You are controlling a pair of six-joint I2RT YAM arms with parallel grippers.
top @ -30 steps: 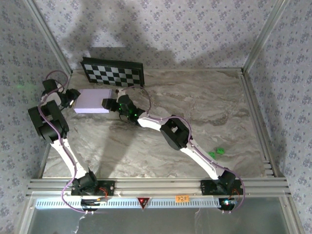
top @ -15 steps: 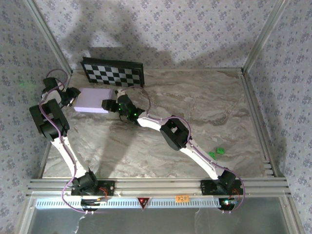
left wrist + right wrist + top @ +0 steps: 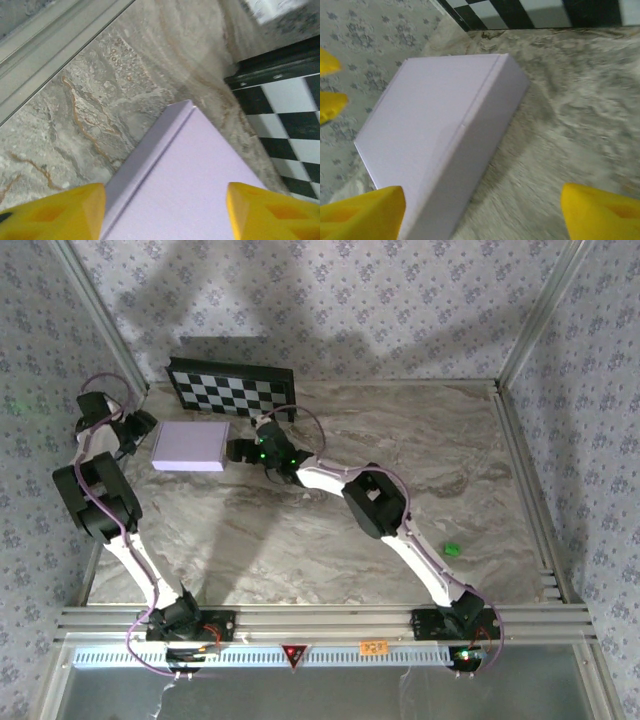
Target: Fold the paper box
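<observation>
Flat at the far left of the bench (image 3: 450, 470), the paper box (image 3: 188, 446) looks light, smooth and easily dented, best taken by its folded edges; the left fingers (image 3: 50, 215) and right fingers (image 3: 360, 210) stand apart beside it.

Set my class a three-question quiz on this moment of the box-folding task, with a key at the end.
1. True or false: the paper box lies closed and flat on the table.
2. What stands behind the box at the table's far edge? A) a checkerboard panel B) a bowl C) a bottle
3. Fill in: the left gripper and the right gripper flank the box, and the jaws of both are ____.
Key: 1 true; 2 A; 3 open.
</observation>
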